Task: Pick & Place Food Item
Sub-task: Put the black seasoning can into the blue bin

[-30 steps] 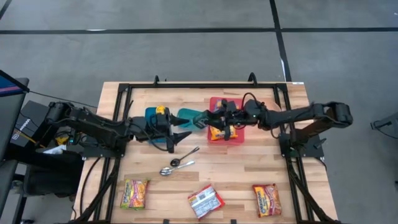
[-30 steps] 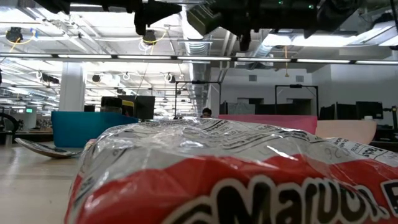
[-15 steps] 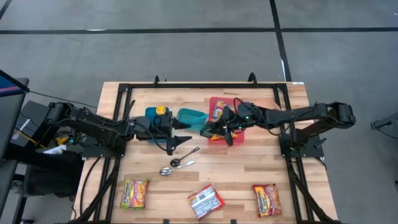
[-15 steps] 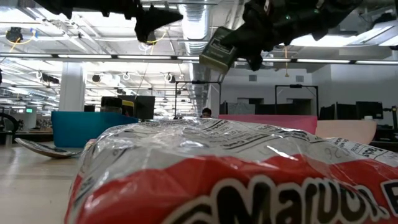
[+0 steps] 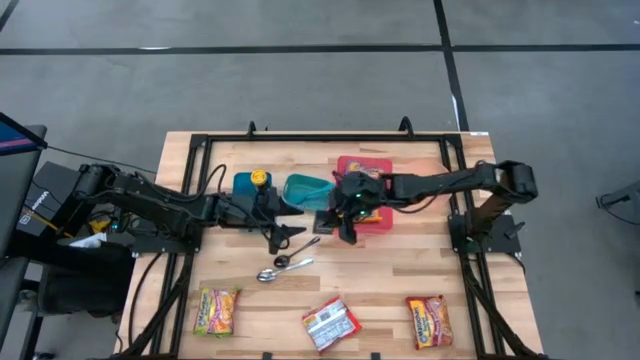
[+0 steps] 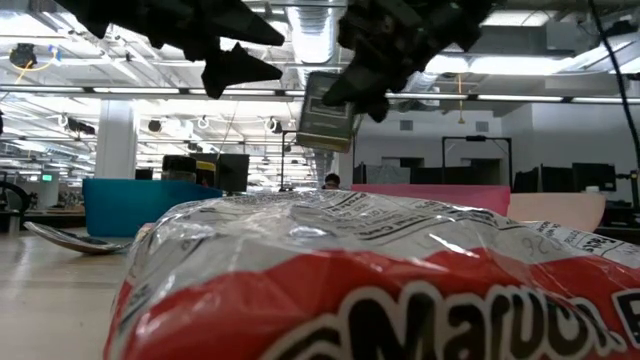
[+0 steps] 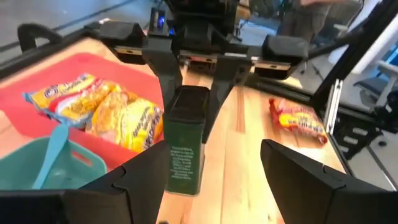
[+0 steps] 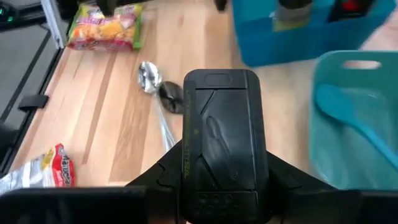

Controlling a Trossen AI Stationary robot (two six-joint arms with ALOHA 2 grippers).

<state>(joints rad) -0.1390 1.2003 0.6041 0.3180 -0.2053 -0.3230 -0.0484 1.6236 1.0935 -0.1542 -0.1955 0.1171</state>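
Right gripper (image 5: 338,222): pinches dark green tin (image 7: 184,140), lifted above the table beside red tray (image 5: 381,221).
Left gripper (image 5: 297,221): jaws spread, empty, facing the tin.
Spoons (image 5: 287,264): on the table below.

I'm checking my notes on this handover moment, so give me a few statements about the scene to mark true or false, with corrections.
1. The right gripper holds a dark green container clear of the table. True.
2. The left gripper is clamped on that container. False: its jaws are open and nothing is in them.
3. Yellow noodle packets lie in the red tray. True.
4. The two spoons sit inside the teal bin. False: they lie on the bare wood.
5. Three food packets line the table's near edge. True.
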